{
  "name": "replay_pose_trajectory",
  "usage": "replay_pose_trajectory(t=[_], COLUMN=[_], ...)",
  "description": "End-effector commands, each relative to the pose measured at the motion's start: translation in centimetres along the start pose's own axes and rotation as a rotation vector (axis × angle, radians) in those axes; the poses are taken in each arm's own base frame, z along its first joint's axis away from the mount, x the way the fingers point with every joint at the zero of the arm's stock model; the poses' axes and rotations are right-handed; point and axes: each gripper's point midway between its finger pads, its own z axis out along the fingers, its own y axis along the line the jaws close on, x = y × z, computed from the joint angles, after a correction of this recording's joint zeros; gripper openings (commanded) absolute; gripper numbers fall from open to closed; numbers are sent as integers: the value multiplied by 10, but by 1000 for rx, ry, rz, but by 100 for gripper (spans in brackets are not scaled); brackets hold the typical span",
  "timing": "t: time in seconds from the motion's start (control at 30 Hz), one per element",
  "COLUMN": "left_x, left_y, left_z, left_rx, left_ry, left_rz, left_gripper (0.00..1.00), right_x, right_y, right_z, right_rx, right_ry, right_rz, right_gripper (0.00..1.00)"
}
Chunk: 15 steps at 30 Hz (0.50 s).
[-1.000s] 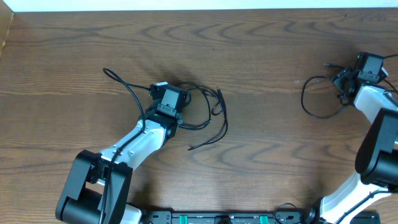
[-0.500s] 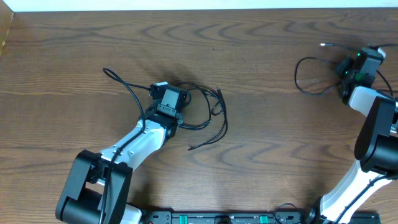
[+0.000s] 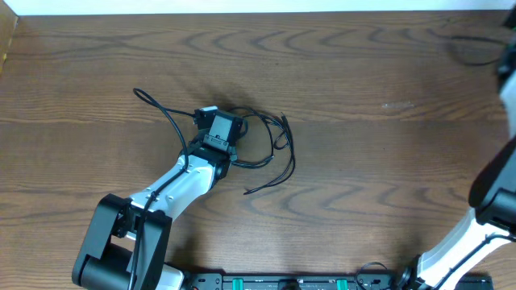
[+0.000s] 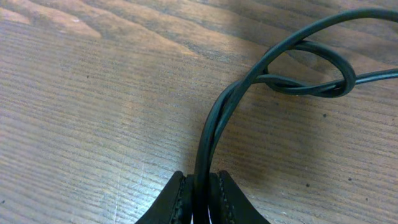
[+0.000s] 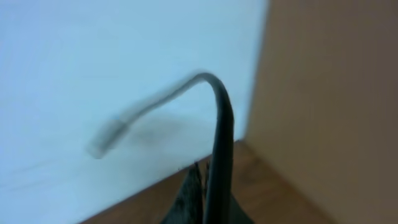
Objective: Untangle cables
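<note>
A loose tangle of thin black cables (image 3: 278, 145) lies left of the table's middle, with its loose ends to the right of my left gripper. My left gripper (image 3: 234, 115) is down on this tangle. In the left wrist view it (image 4: 202, 186) is part open around two black strands that run forward into a small loop (image 4: 323, 68). My right gripper (image 5: 208, 193) is shut on another black cable (image 5: 221, 124), lifted near the far right corner, its plug end (image 5: 102, 143) blurred in the air. Overhead, that cable is a faint blur (image 3: 476, 50) beside the right arm (image 3: 508, 80).
The wooden table (image 3: 363, 161) ends at a pale wall along the far edge (image 3: 258, 6). A brown board (image 5: 329, 93) stands close to the right gripper at the corner. The arms' bases sit at the near edge (image 3: 290, 282).
My right gripper has swung toward the far right corner, carrying its black cable off the table surface and nearly out of the overhead view. The left gripper and its tangle have not moved.
</note>
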Motion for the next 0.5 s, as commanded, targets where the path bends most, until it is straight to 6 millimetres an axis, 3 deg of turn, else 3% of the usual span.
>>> replay_pose_trajectory(t=[0.0, 0.03, 0.07, 0.13, 0.2, 0.3, 0.47], left_x=[-1, -1, -1, -1, -1, -1, 0], left_y=[0, 0, 0, 0, 0, 0, -1], left_z=[2, 2, 2, 2, 2, 2, 2], left_rx=[-4, -4, -4, -4, -4, -4, 0], left_ry=[1, 1, 1, 1, 1, 1, 4], left_rz=[-33, -62, -70, -70, -70, -70, -70], left_gripper=[15, 15, 15, 15, 15, 15, 15], right_x=[61, 102, 128, 169, 200, 226, 234], right_y=[-33, -37, -37, -30, -23, -17, -18], right_z=[19, 21, 21, 20, 17, 9, -3], right_rx=[76, 86, 84, 55, 27, 15, 26], right_ry=[160, 278, 350, 459, 545, 632, 698], right_rz=[-41, -27, -17, -22, -10, 30, 55], right_gripper=[6, 24, 43, 70, 86, 99, 99])
